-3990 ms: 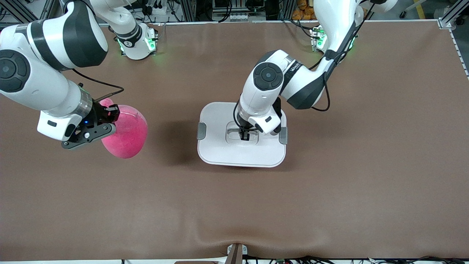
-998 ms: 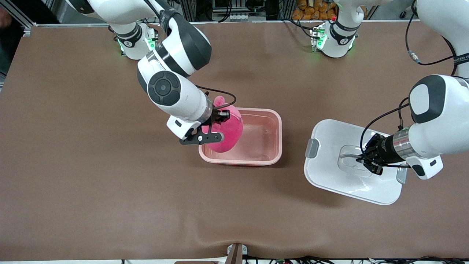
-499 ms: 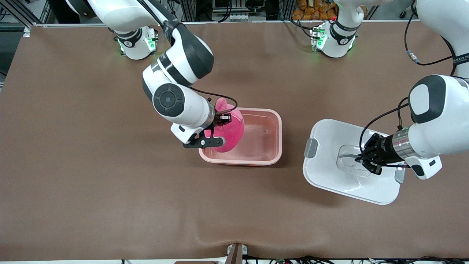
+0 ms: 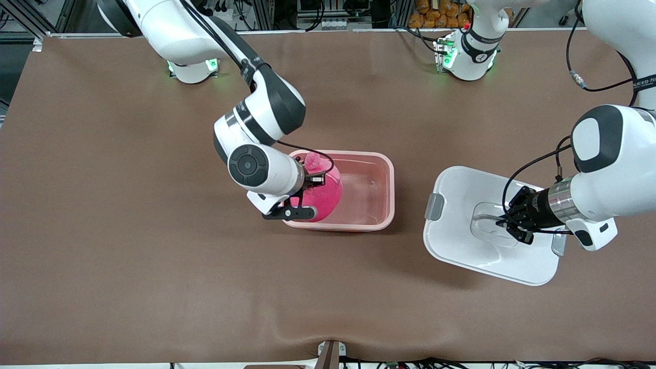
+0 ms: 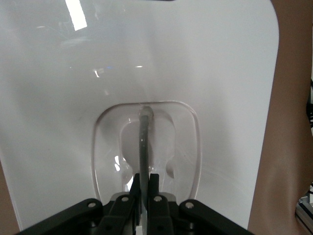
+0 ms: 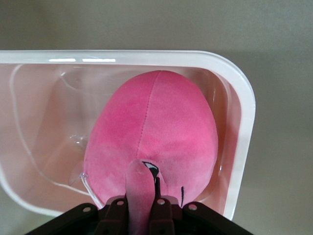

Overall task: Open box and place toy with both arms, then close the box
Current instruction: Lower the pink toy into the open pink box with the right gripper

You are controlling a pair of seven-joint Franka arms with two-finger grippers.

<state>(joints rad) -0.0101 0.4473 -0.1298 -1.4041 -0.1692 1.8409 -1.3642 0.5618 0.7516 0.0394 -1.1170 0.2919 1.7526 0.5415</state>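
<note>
Brown mat (image 4: 154,287) covering the surface, rippling along its near edge; metal framing (image 4: 266,15), cables (image 4: 318,13) and orange items (image 4: 428,13) lining the top edge.

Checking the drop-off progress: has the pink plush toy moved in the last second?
Yes. The pink plush toy, held by the shut right gripper, has come lower into the pink tub.

I see a hot-pink toy (image 4: 323,197) with a dark eye mark, in a translucent pale-pink box (image 4: 376,192) with a whitish rim. Lid (image 4: 461,251) is glossy white, clear handle (image 5: 144,142), grey clips (image 4: 434,207). Table (image 4: 154,266) is plain brown. Arms (image 4: 256,123) are white with black joints; both bases glow green.
</note>
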